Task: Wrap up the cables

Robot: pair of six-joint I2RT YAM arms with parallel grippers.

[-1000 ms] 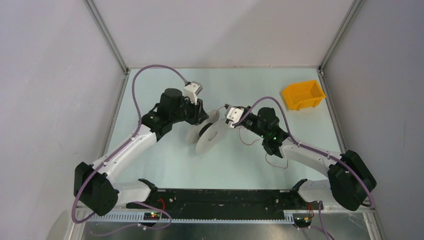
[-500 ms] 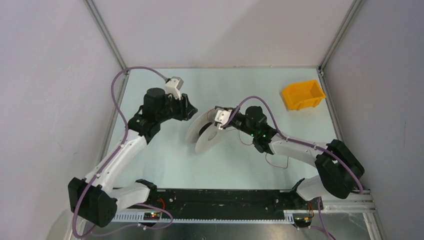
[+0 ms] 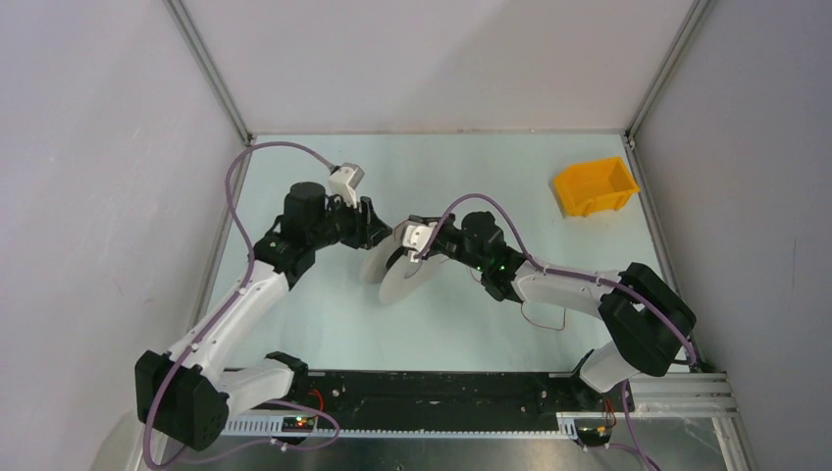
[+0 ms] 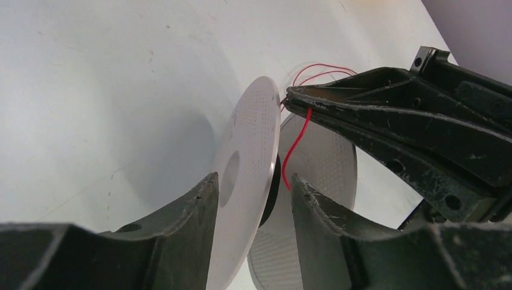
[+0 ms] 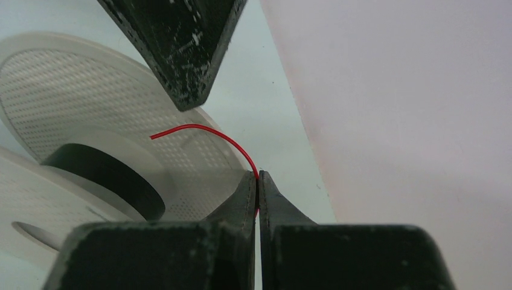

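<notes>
The pale grey spool (image 3: 397, 282) stands on edge mid-table. My left gripper (image 4: 250, 193) is open and straddles the spool's near flange (image 4: 247, 145), with one finger (image 4: 314, 205) between the two flanges beside the black core (image 4: 273, 181). My right gripper (image 5: 258, 176) is shut on the thin red cable (image 5: 205, 129), whose free end curls toward the spool's core (image 5: 102, 175). In the left wrist view the right gripper (image 4: 288, 96) hangs just over the flange rim, the cable (image 4: 299, 133) dropping from it between the flanges. The rest of the cable (image 3: 543, 319) trails on the table under the right arm.
An orange bin (image 3: 594, 186) sits at the back right of the table. White walls with metal frame posts (image 3: 211, 78) close in the table on the left, right and back. Both arms meet at the spool, their thick lilac hoses arching above.
My left gripper pulled back left off the spool, then returned over the near flange with wider jaws. My right gripper moved left to the spool, carrying the cable.
</notes>
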